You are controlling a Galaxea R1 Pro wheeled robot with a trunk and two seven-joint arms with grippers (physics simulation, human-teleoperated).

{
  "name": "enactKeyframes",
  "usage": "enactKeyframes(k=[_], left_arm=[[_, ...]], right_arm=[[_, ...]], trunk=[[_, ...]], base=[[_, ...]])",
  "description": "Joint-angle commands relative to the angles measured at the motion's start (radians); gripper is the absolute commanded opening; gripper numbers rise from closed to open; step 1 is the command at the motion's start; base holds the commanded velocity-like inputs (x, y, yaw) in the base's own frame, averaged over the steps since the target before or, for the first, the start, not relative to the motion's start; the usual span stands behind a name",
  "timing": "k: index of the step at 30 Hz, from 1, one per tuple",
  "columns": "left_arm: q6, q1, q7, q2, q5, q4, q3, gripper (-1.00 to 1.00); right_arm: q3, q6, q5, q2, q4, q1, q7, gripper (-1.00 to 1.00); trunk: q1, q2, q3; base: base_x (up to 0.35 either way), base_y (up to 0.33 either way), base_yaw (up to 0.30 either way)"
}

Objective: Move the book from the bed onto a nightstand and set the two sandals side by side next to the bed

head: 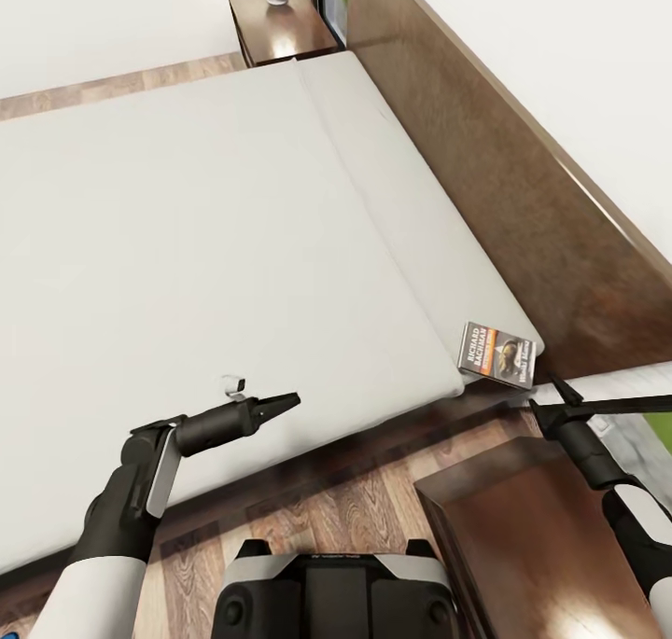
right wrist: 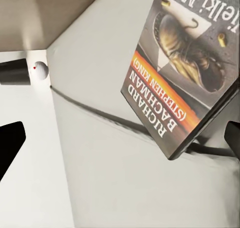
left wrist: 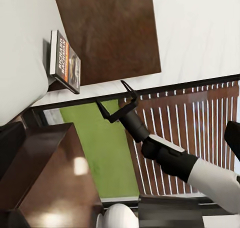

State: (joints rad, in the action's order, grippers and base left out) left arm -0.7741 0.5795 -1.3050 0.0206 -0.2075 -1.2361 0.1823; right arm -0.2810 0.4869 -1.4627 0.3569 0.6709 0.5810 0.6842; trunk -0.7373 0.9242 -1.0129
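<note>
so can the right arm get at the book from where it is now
Probably yes. The right gripper hangs open just beside the book, which lies flat on the mattress corner near the headboard. The right wrist view shows the cover close ahead with nothing between the fingers and it.

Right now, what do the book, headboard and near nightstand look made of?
The book: paperback, printed card cover with a slight sheen, thin page edge visible.
The headboard: dark brown wood or veneer, satin; faint grain.
The near nightstand: same dark wood, glossier; its top shows a bright reflection.
The mattress under the book: pale matte fabric, probably.
</note>
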Motion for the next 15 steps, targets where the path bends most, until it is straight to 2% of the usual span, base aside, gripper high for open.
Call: enactKeyframes(k=[1, 4, 15], left_arm=[[-0.010, 0.000, -0.003, 0.001, 0.000, 0.000, 0.002, 1.00], [-0.010, 0.000, -0.005, 0.001, -0.001, 0.001, 0.002, 1.00], [-0.010, 0.000, -0.005, 0.001, -0.001, 0.002, 0.002, 1.00]], right_arm=[[-0.001, 0.008, -0.007, 0.004, -0.001, 0.000, 0.000, 1.00], [0.000, 0.008, -0.007, 0.015, -0.001, 0.000, 0.001, 1.00], [-0.001, 0.009, -0.007, 0.019, -0.001, 0.000, 0.001, 1.00]], trunk=[[-0.004, 0.008, -0.004], [-0.016, 0.029, -0.013], [-0.058, 0.106, -0.048]], base=[[0.000, 0.000, 0.000], [0.000, 0.000, 0.000], [0.000, 0.000, 0.000]])
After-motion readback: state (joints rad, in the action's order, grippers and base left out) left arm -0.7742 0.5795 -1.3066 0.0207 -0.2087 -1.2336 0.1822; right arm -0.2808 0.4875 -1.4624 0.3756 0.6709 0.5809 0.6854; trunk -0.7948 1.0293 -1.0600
